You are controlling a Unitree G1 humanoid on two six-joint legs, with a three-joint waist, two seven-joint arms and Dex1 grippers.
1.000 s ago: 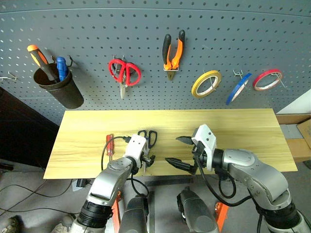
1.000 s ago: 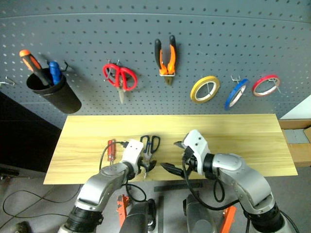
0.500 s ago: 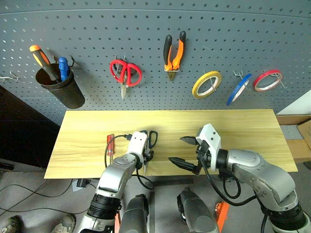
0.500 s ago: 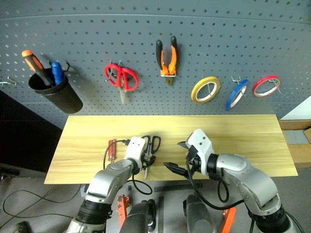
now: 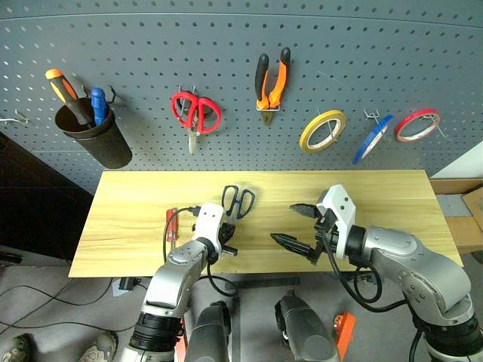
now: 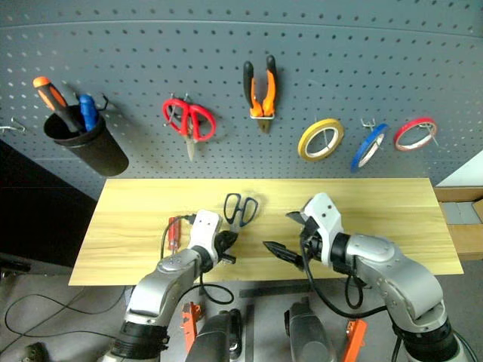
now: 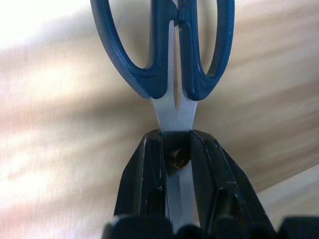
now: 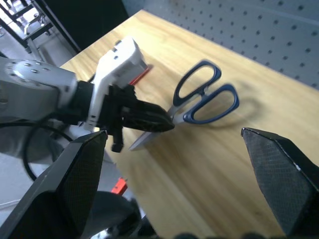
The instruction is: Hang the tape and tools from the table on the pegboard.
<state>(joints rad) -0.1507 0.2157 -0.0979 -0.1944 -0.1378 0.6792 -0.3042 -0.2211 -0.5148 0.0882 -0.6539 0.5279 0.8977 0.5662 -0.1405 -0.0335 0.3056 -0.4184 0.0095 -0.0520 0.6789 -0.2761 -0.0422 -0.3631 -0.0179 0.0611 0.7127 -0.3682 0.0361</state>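
Scissors [image 5: 238, 202] sit pinched by the blades in the left gripper [image 5: 224, 243], handles raised just above the bench [image 5: 392, 197], right gripper [image 5: 300, 225] jaws spread beside them; best carry them steadily and slip one handle loop over a free pegboard [image 5: 151, 60] hook

scissors: two — dark blue-handled scissors [image 5: 238, 202] sitting over the table [image 5: 392, 188], red-handled scissors [image 5: 195, 115] hanging on the pegboard [image 5: 377, 45]
screwdrivers: three — red one [image 5: 170, 224] lying near the table's front edge, orange one [image 5: 62, 90] and blue one [image 5: 97, 105] standing in the cup [image 5: 98, 139]
pliers: one [image 5: 270, 81]
tape rings: three — yellow [image 5: 321, 130], blue [image 5: 370, 138], red [image 5: 416, 124]
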